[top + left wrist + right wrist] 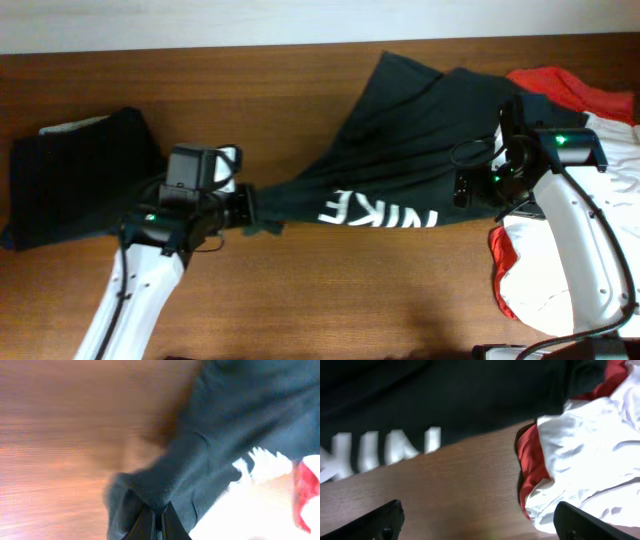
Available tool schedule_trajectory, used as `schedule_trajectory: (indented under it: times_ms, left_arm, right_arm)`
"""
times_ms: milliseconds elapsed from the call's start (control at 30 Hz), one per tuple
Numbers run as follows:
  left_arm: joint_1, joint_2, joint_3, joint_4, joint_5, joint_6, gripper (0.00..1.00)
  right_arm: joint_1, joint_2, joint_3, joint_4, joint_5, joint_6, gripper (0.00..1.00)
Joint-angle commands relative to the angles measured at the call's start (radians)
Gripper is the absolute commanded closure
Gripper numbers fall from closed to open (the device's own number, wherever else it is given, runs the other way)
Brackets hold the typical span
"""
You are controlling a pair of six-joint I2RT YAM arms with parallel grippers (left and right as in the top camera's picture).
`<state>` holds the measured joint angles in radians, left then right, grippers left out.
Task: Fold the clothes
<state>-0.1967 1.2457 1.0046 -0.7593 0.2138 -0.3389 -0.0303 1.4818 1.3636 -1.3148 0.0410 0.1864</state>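
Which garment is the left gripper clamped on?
The black T-shirt with white NIKE lettering, in the middle: the left gripper pinches its bunched end. The dark garment at far left and the red-and-white garment at right lie ungripped.

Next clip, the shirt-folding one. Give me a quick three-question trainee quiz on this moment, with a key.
1. True or false: the left gripper is shut on the black Nike T-shirt.
2. The right gripper is: A) open, holding nothing; B) shut on the T-shirt's hem; C) shut on a sock.
3. Fill in: the folded dark garment lies on the table on the ____ arm's side.
Key: 1 true; 2 A; 3 left.
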Motion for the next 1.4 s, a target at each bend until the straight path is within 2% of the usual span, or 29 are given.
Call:
schedule_trajectory:
  times_ms: [0, 67, 133, 167, 200, 233, 267, 300, 333, 400, 467, 533, 633, 733, 833, 900, 933, 1033, 1200, 1367]
  left_arm:
    - [0.161, -0.070, 0.079, 0.110, -0.254, 0.046, 1.00]
    - [0.235, -0.023, 0.083, 0.338, -0.229, 0.055, 1.00]
    - [0.266, 0.108, 0.083, 0.581, -0.227, 0.064, 1.00]
    - [0.266, 0.163, 0.087, 0.628, -0.207, 0.064, 0.89]
    - [0.265, 0.233, 0.100, 0.641, -0.129, 0.064, 0.41]
    - [0.265, 0.267, 0.105, 0.634, -0.074, 0.064, 0.01]
    - [0.265, 0.322, 0.110, 0.595, 0.049, 0.064, 0.01]
    - [0.255, 0.386, 0.110, 0.482, 0.229, 0.063, 0.01]
    - [0.243, 0.403, 0.110, 0.406, 0.298, 0.056, 0.01]
    - [0.208, 0.417, 0.110, 0.264, 0.370, 0.048, 0.01]
    - [0.134, 0.417, 0.110, 0.131, 0.370, 0.049, 0.01]
    - [0.059, 0.417, 0.104, 0.069, 0.363, 0.049, 0.01]
    - [-0.076, 0.431, 0.074, 0.069, 0.361, 0.031, 0.01]
    - [-0.219, 0.488, 0.064, 0.071, 0.347, -0.067, 0.02]
    - [-0.361, 0.544, 0.064, 0.112, 0.346, -0.068, 0.02]
    - [-0.437, 0.572, 0.064, 0.138, 0.327, -0.069, 0.10]
    - [-0.483, 0.589, 0.064, 0.145, 0.301, -0.086, 0.20]
    - [-0.571, 0.634, 0.064, 0.208, 0.286, -0.142, 0.21]
    - [-0.607, 0.670, 0.064, 0.274, 0.168, -0.196, 0.25]
    - [-0.608, 0.671, 0.064, 0.301, -0.009, -0.283, 0.41]
  right_arm:
    - [-0.005, -0.016, 0.016, 0.007, 0.023, 0.002, 0.01]
    - [-0.005, -0.016, 0.016, 0.009, 0.023, 0.003, 0.01]
    - [-0.005, -0.016, 0.016, 0.008, 0.023, 0.002, 0.01]
    - [-0.005, -0.016, 0.016, 0.008, 0.023, 0.003, 0.01]
    - [-0.005, -0.016, 0.016, 0.008, 0.023, 0.002, 0.01]
    - [-0.005, -0.016, 0.016, 0.008, 0.023, 0.002, 0.01]
    - [-0.005, -0.016, 0.015, 0.008, 0.023, 0.002, 0.01]
    - [-0.005, -0.016, 0.014, 0.008, 0.023, 0.002, 0.01]
    - [-0.005, -0.016, 0.014, 0.008, 0.023, 0.002, 0.01]
    - [-0.005, -0.016, 0.014, 0.008, 0.023, 0.002, 0.01]
    - [-0.005, -0.016, 0.014, 0.009, 0.023, 0.002, 0.01]
    - [-0.005, -0.016, 0.014, 0.008, 0.023, 0.003, 0.01]
    - [-0.005, -0.016, 0.014, 0.008, 0.020, 0.003, 0.01]
    - [-0.005, -0.016, 0.014, 0.008, 0.020, 0.005, 0.01]
    - [-0.005, -0.016, 0.014, 0.008, 0.019, 0.005, 0.01]
    - [-0.005, -0.016, 0.014, 0.007, 0.019, 0.005, 0.01]
    - [-0.005, -0.016, 0.014, 0.005, 0.019, 0.005, 0.02]
    - [-0.005, -0.016, 0.014, 0.005, 0.016, 0.005, 0.01]
    - [-0.005, -0.016, 0.014, 0.001, 0.016, 0.005, 0.01]
    - [-0.005, -0.016, 0.014, 0.001, 0.016, 0.005, 0.01]
